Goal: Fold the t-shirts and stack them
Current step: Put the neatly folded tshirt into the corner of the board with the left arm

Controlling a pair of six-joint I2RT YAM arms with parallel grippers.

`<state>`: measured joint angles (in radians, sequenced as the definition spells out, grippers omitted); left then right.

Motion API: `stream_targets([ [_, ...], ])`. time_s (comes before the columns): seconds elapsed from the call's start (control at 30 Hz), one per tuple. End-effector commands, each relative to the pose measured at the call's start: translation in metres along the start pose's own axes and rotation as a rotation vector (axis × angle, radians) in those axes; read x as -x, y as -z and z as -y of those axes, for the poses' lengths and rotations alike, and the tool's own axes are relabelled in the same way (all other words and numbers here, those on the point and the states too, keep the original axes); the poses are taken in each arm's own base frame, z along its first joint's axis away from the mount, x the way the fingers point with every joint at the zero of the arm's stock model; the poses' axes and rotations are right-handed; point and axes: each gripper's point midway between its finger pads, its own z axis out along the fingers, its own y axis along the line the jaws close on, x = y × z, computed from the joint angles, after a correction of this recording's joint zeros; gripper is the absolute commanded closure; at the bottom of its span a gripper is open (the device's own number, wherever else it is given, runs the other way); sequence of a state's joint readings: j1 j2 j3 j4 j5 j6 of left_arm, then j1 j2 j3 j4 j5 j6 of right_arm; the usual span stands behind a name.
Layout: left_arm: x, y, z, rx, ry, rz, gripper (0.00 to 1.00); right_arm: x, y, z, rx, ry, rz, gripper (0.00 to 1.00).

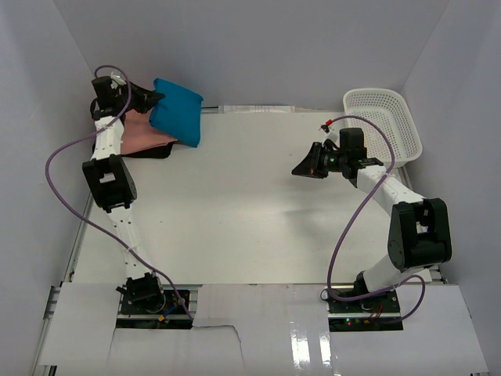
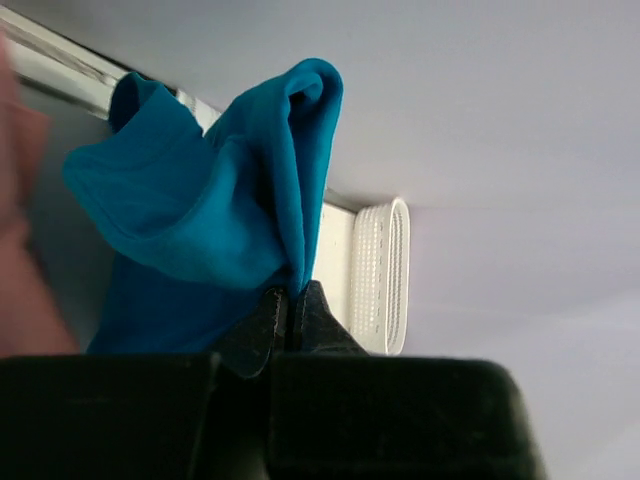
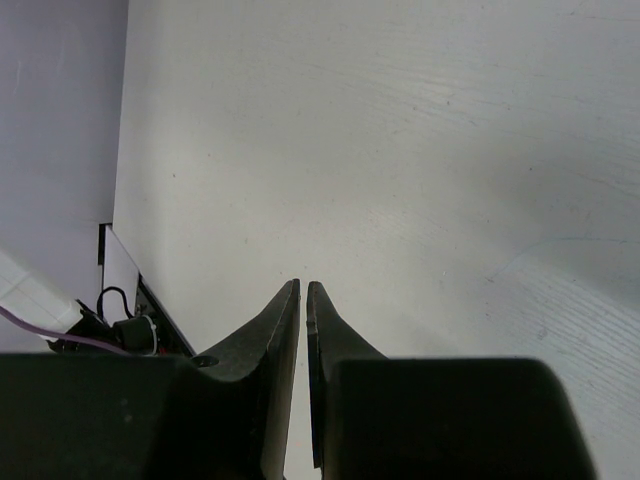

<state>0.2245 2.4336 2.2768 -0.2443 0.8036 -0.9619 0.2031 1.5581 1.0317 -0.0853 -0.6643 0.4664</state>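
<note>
Gripping a bunched fold of the teal-blue t-shirt (image 2: 210,200), the left claw (image 2: 290,303) was pinched fully closed, the cloth raised at the far-left corner of the counter (image 1: 235,204). The salmon-pink t-shirt (image 1: 145,135) lay partly beneath the teal one. The right claw (image 3: 303,292) hovered over bare counter, closed to a thin slit and holding nothing, near the white mesh basket (image 1: 391,117).

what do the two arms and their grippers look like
The left arm and right arm are white tubular links joined by chunky black joint housings. A thin purple cable loops loosely alongside each. The left gripper and right gripper are matte black, each with two wedge-shaped fingers tapering to narrow tips.
</note>
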Motion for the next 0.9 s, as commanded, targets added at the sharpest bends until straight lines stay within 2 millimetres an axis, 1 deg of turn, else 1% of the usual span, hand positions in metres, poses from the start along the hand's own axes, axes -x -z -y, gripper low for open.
stream_targets([
  [0.0,0.047,0.045,0.038,-0.066,-0.033,0.107,1.00,0.007,0.005,-0.012,0.040,0.047,0.023,0.87],
  [0.03,0.060,0.058,0.034,-0.062,-0.031,0.135,1.00,0.006,0.005,-0.011,0.040,0.045,0.020,0.87],
  [0.07,0.064,0.064,0.035,-0.066,-0.035,0.145,1.00,0.005,0.004,-0.010,0.039,0.043,0.018,0.87],
  [0.1,0.074,0.076,0.035,-0.073,-0.030,0.164,1.00,0.004,0.004,-0.010,0.040,0.041,0.014,0.87],
  [0.2,0.083,0.089,0.026,-0.074,-0.012,0.180,1.00,0.002,0.002,-0.010,0.042,0.040,0.008,0.87],
  [0.23,0.089,0.097,0.014,-0.054,0.009,0.195,1.00,0.002,0.002,-0.010,0.043,0.040,0.008,0.87],
  [0.27,0.091,0.100,0.008,-0.049,0.019,0.197,1.00,0.001,0.001,-0.011,0.045,0.040,0.006,0.87],
  [0.3,0.096,0.107,0.002,-0.051,0.034,0.207,1.00,0.000,0.001,-0.011,0.047,0.040,0.004,0.87],
  [0.33,0.098,0.109,-0.003,-0.050,0.046,0.207,1.00,0.000,0.000,-0.011,0.046,0.040,0.002,0.87],
  [0.4,0.103,0.114,-0.007,-0.052,0.048,0.218,1.00,-0.001,-0.001,-0.012,0.050,0.040,-0.003,0.87],
  [0.47,0.105,0.114,-0.013,-0.042,0.039,0.225,1.00,-0.001,-0.002,-0.011,0.050,0.040,-0.008,0.87],
  [0.6,0.107,0.115,-0.037,0.005,0.063,0.229,1.00,-0.004,-0.003,-0.011,0.052,0.040,-0.014,0.87],
  [0.67,0.110,0.115,-0.046,0.039,0.033,0.240,1.00,-0.005,-0.003,-0.012,0.051,0.041,-0.017,0.87],
  [0.73,0.115,0.117,-0.048,0.070,0.021,0.259,1.00,-0.006,-0.003,-0.011,0.049,0.040,-0.021,0.87],
  [0.87,0.120,0.119,-0.051,0.108,-0.003,0.283,1.00,-0.006,-0.002,-0.012,0.050,0.044,-0.026,0.87],
])
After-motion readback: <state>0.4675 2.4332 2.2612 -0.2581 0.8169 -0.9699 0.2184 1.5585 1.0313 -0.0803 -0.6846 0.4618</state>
